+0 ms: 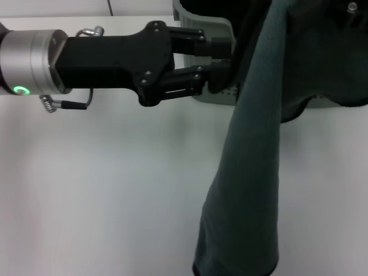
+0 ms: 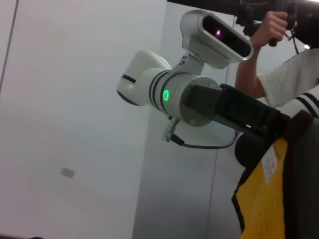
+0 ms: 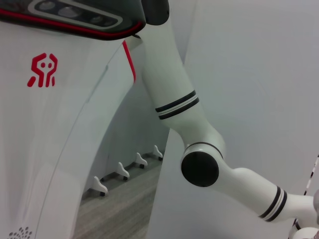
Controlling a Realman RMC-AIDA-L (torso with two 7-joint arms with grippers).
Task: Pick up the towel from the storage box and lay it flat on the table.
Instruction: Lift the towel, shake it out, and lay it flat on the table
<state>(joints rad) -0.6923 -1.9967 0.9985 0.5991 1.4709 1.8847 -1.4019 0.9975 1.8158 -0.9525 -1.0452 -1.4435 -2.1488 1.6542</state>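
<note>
The dark teal towel hangs in the air from the top right of the head view, down past the front edge of the picture. Its upper part bunches over the grey-green storage box at the back. My right gripper is buried in the dark cloth at the top and holds it up. From the left comes my left gripper, level with the box, open, its two fingers on either side of the towel's hanging edge. The white table lies below.
In the left wrist view a person stands behind my right arm, and a yellow patch with a white tag shows beside the dark cloth. The right wrist view shows only my body and left arm.
</note>
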